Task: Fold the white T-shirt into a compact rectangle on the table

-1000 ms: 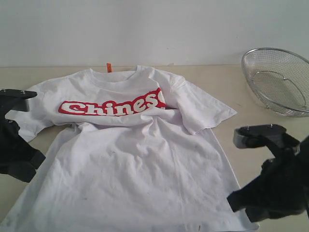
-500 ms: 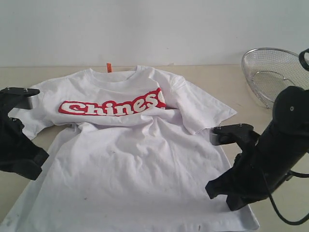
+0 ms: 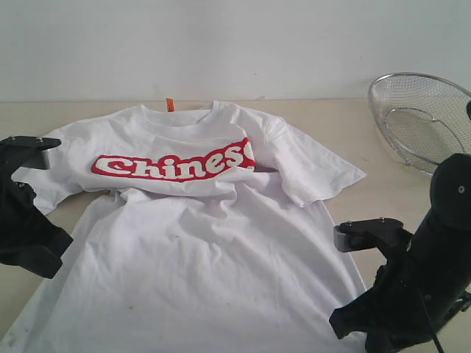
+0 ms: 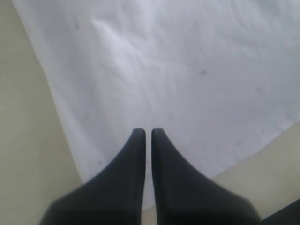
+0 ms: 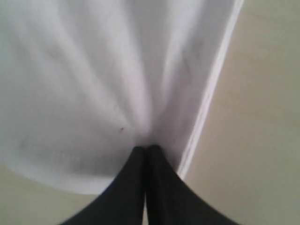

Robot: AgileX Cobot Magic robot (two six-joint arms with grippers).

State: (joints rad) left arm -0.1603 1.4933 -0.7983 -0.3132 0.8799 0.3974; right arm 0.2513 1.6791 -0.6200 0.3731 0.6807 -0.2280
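**Ann:** The white T-shirt (image 3: 206,243) is spread chest-up on the pale desk (image 3: 335,121), collar to the far side and hem toward the exterior camera. The red banner (image 3: 173,165) reading "Chinese" runs across the chest, and the orange neck tag (image 3: 170,104) stands up at the collar.

**Ben:** It's well wrinkled, too. There's a ridge of bunched cloth just under the lettering. The sleeve on the left lies out flat on the desk; the one on the right lies partly over the shirt's body.

**Ann:** Look at the right end effector (image 5: 145,149). It's shut and pressing on the T-shirt close to the hem corner, and pleats fan out from the tips, with the stitched edge just beside them.

**Ben:** Agreed, that's a real push on the fabric. And the left end effector (image 4: 148,132)?

**Ann:** Its fingers are pressed together with only a sliver between them, over the shirt near its side edge. The cloth there lies smooth, with bare desk to either side. I can't tell whether any fabric is caught.

**Ben:** In the exterior view, that arm sits low at the shirt's left edge, below the sleeve.

**Ann:** A wire-mesh basket (image 3: 423,121) sits at the far right of the desk, apart from the shirt.
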